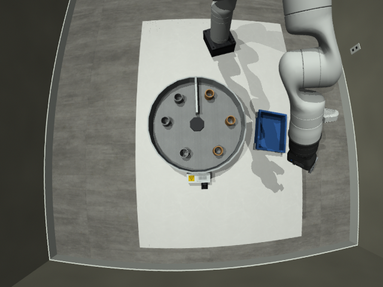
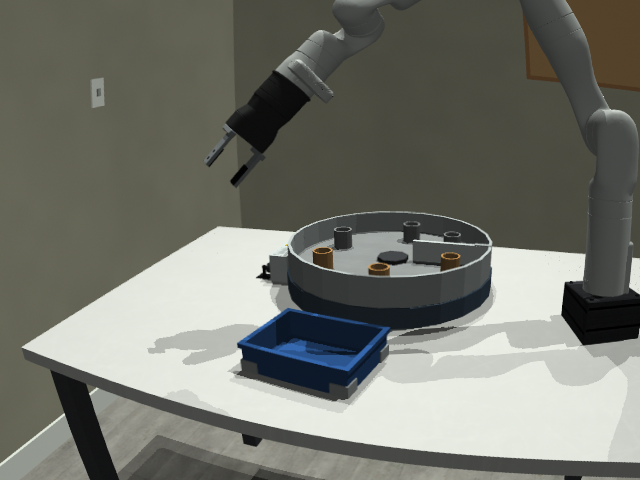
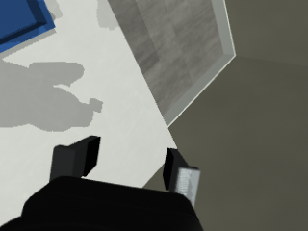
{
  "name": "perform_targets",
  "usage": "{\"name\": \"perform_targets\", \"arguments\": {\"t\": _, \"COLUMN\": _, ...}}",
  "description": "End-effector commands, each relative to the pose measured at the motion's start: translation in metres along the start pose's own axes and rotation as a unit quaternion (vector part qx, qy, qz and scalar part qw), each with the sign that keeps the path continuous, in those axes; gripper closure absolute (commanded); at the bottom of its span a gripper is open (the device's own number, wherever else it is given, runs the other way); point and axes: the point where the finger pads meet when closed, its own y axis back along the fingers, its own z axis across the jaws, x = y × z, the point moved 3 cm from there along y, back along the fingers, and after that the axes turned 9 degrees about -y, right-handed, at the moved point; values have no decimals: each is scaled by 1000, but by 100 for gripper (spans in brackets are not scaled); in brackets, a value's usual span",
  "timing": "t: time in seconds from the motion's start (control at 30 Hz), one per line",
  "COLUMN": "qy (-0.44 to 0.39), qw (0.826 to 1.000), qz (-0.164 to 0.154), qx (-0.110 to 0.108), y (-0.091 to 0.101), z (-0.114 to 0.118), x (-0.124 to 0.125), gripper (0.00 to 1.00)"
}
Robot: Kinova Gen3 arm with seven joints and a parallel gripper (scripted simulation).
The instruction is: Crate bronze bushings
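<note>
Three bronze bushings stand upright on the right half of the turning table (image 1: 185, 136) (image 2: 392, 293): a rear one (image 1: 209, 98) (image 2: 450, 262), a middle one (image 1: 230, 124) (image 2: 378, 271) and a front one (image 1: 213, 150) (image 2: 323, 260). Three steel bushings stand on its left half: one (image 1: 178, 102) (image 2: 452, 236), another (image 1: 166, 124) (image 2: 411, 233) and a third (image 2: 342, 238). The blue crate (image 1: 271, 133) (image 2: 294, 368) (image 3: 16, 19) beside the turning table is empty. My gripper (image 2: 221, 174) (image 3: 132, 156) is open and empty, high above the table's edge beyond the crate, tilted outward.
A raised wall rings the turning table. A thin upright divider (image 1: 196, 95) (image 2: 439, 252) runs inward from that wall, between a steel and a bronze bushing. A dark hub (image 1: 196, 124) (image 2: 392, 257) sits at the centre. A labelled box (image 1: 198, 178) is on its front side.
</note>
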Motion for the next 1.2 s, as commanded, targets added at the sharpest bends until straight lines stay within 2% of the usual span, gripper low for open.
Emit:
{"name": "perform_targets", "arguments": {"t": 0.0, "qy": 0, "qw": 1000, "qz": 0, "qx": -1, "y": 1, "z": 1, "x": 0, "gripper": 0}}
{"name": "perform_targets", "arguments": {"t": 0.53, "qy": 0, "qw": 1000, "qz": 0, "qx": -1, "y": 1, "z": 1, "x": 0, "gripper": 0}}
{"name": "perform_targets", "arguments": {"t": 0.7, "qy": 0, "qw": 1000, "qz": 0, "qx": -1, "y": 56, "z": -21, "x": -8, "gripper": 0}}
{"name": "perform_targets", "arguments": {"t": 1.1, "qy": 0, "qw": 1000, "qz": 0, "qx": -1, "y": 56, "z": -21, "x": -8, "gripper": 0}}
{"name": "perform_targets", "arguments": {"t": 1.17, "qy": 0, "qw": 1000, "qz": 0, "qx": -1, "y": 77, "z": -30, "x": -11, "gripper": 0}}
